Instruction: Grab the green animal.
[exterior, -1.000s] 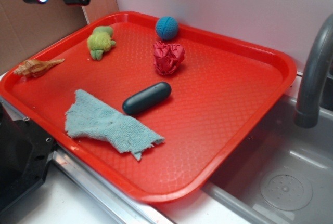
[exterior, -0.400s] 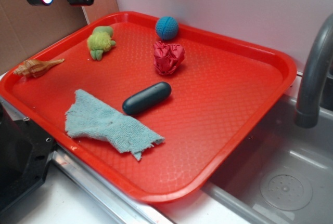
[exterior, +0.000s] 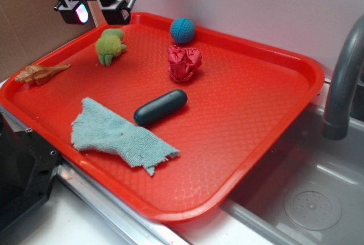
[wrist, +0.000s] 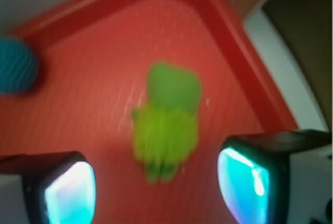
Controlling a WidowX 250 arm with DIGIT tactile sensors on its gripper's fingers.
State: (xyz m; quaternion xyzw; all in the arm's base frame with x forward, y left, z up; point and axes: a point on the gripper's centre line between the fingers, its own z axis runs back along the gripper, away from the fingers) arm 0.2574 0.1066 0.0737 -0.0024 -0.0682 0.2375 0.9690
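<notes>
Wide-open gripper [wrist: 156,187] hovers above green animal [wrist: 167,122].

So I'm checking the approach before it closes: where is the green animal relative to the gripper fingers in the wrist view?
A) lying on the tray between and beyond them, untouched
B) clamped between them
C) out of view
A: the green animal lies on the red tray, apart from both fingers of the open gripper.

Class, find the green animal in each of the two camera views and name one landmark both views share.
Exterior: the green animal lies in the tray's far-left corner, just below the gripper.
Wrist: the green animal sits mid-frame, blurred, between the two fingers.
Shared landmark: the blue ball, at the left edge in the wrist view.
</notes>
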